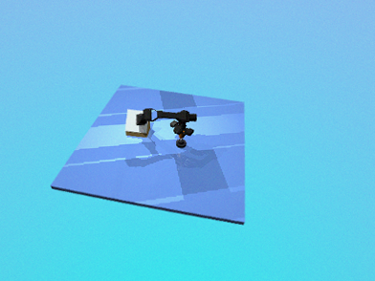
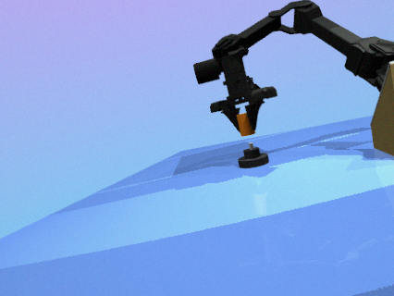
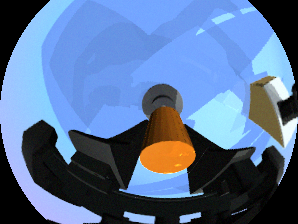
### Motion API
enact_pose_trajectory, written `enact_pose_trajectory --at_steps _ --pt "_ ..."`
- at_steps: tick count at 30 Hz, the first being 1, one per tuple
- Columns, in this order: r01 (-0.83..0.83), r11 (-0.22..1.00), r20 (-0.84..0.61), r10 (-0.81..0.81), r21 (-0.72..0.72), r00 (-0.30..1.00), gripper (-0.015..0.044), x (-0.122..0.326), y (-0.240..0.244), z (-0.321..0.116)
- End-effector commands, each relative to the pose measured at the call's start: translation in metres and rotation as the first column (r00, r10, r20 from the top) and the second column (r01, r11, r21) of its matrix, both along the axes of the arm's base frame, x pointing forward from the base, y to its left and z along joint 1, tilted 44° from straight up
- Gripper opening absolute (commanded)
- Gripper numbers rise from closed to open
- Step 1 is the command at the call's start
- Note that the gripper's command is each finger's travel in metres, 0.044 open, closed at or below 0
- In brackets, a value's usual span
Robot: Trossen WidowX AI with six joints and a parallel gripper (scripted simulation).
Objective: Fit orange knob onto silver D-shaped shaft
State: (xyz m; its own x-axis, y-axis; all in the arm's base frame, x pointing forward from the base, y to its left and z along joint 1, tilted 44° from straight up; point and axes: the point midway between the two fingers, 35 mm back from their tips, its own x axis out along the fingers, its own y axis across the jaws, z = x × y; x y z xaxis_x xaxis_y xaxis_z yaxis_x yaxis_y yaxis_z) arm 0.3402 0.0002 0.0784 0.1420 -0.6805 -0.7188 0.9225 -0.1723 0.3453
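Orange knob (image 2: 245, 125) (image 3: 167, 142) sits clamped in your end effector (image 2: 246, 124) (image 3: 165, 124), tilted slightly and held just above the silver shaft (image 2: 251, 145), apart from it. Below, your round black pedestal (image 1: 181, 144) (image 2: 253, 160) (image 3: 150, 102) stands on the blue table (image 1: 130, 184) (image 2: 139, 259) (image 3: 120, 65), the shaft upright at its top.

one orange knob (image 1: 181, 135) (image 2: 245, 125) (image 3: 167, 142), one pedestal (image 1: 181, 144) (image 2: 253, 160) (image 3: 148, 101), one shaft (image 2: 251, 145), one black arm (image 1: 169, 115) (image 2: 335, 35)

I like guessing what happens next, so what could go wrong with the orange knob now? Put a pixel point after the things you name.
The orange knob (image 2: 245, 125) (image 3: 167, 150) leans a little in the gripper (image 2: 246, 126) (image 3: 165, 124), so it might jam on the silver shaft (image 2: 251, 145). Its hole faces down, out of sight, so the flat sides might not match.
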Motion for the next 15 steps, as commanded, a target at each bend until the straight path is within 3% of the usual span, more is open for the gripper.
enact_pose_trajectory --at_steps 1,15 --pt "0.025 1.000 0.032 -0.025 0.004 0.999 0.0000 0.001 0.002 0.000" --pt "0.032 0.999 0.039 -0.032 0.005 0.999 0.0000 0.004 -0.015 -0.016"
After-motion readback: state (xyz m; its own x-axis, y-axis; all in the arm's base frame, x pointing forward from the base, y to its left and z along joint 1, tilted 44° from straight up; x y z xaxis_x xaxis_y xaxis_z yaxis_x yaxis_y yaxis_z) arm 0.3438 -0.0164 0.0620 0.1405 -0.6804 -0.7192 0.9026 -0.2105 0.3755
